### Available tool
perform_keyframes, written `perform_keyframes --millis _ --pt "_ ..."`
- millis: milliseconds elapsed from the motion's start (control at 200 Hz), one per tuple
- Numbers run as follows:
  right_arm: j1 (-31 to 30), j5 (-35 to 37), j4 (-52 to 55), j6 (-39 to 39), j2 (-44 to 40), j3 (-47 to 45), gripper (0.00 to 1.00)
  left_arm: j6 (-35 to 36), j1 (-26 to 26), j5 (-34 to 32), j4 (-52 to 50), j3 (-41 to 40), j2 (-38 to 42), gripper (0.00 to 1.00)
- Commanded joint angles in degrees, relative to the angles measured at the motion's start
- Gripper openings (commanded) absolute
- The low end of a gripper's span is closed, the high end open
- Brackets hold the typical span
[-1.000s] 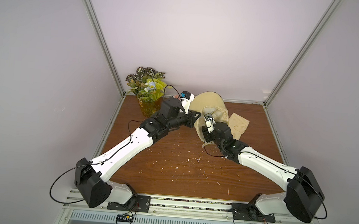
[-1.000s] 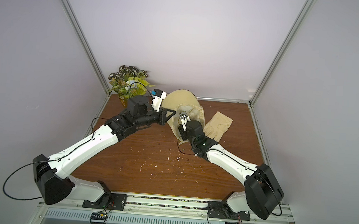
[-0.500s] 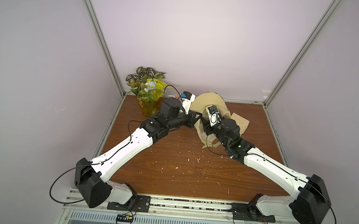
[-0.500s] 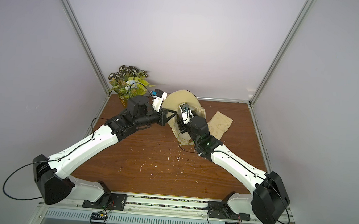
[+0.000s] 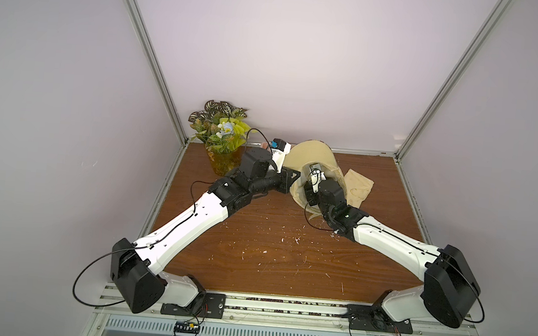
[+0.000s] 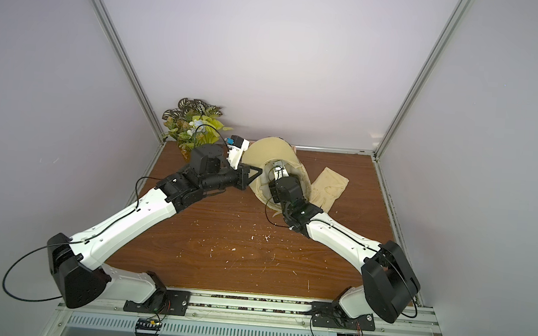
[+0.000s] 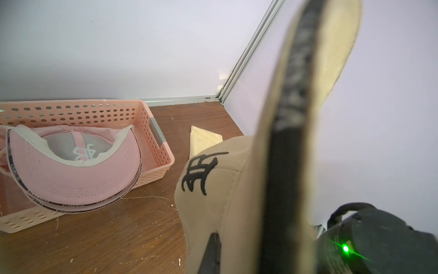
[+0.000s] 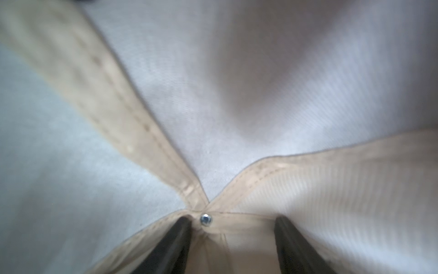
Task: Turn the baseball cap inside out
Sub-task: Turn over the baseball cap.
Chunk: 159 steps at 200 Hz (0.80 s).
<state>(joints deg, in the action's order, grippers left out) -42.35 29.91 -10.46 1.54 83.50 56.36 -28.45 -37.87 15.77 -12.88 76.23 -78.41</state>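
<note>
The tan baseball cap [image 5: 314, 152] [image 6: 269, 152] is held up in the air above the table, its hollow facing the front. My left gripper [image 5: 293, 177] [image 6: 258, 173] is shut on the cap's rim beside the dark sweatband; in the left wrist view one finger [image 7: 213, 249] lies on the tan crown [image 7: 213, 189] below the black logo. My right gripper [image 8: 233, 220] is deep inside the crown, open. Its fingertips [image 8: 182, 227] touch the lining beside the metal rivet [image 8: 205, 219] where the seams meet. In both top views the cap hides the right fingers.
A pink perforated basket [image 7: 161, 142] holding a pink cap [image 7: 71, 166] sits behind my left arm. A potted plant [image 5: 221, 135] fills the back left corner. A folded tan cloth [image 5: 358, 185] lies right of the cap. White flecks dot the wooden table [image 5: 271, 241].
My right arm has pushed forward and up, going deeper into the cap's crown, and its jaws have widened slightly. The left arm and its grip on the rim have not moved.
</note>
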Motion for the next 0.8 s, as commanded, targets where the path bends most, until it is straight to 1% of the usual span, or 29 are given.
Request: perform_keyframes --millis 0,65,165,210,280,350,500,581,706,751,791 --pt "0.6 0.5 2.0 -1.6 -2.5 -0.4 0.64 1.8 -0.4 0.0 3.2 1.8 1.9 0.00" --pt "0.7 -4.6 0.6 -1.6 -4.8 -0.5 0.65 3.2 -0.4 -2.1 2.8 2.2 1.6 0.00" --pt "1.1 -13.3 -2.6 -2.1 -9.5 -1.4 0.68 6.3 -0.5 -7.0 3.1 2.7 1.3 0.00" --pt "1.3 -15.6 -3.9 -2.4 -11.4 -1.9 0.72 8.3 -0.5 -9.3 4.9 2.1 1.4 0.00" --pt "1.6 -17.6 -4.0 -4.4 -14.0 -2.0 0.81 10.9 -0.5 -12.5 8.2 0.7 1.8 0.00" --pt "2.6 -21.4 -1.7 -6.6 -16.0 -1.0 0.86 14.0 -0.3 -14.7 12.3 -0.9 2.1 0.00" --pt "6.8 -32.5 2.0 -13.5 -19.2 1.3 0.86 21.4 0.1 -17.6 20.7 -5.4 3.1 0.00" --pt "10.0 -38.5 4.0 -18.5 -20.0 2.8 0.85 25.3 0.1 -19.1 30.1 -11.0 4.6 0.01" --pt "13.9 -44.1 7.4 -26.4 -19.7 5.4 0.82 32.6 0.3 -19.1 47.0 -20.9 7.2 0.01" --pt "14.9 -45.8 7.8 -29.0 -19.8 5.7 0.81 35.0 0.6 -18.2 50.6 -22.9 7.3 0.01" --pt "15.7 -47.3 7.6 -30.8 -20.2 5.6 0.81 36.8 1.0 -17.3 51.8 -23.6 7.1 0.01"
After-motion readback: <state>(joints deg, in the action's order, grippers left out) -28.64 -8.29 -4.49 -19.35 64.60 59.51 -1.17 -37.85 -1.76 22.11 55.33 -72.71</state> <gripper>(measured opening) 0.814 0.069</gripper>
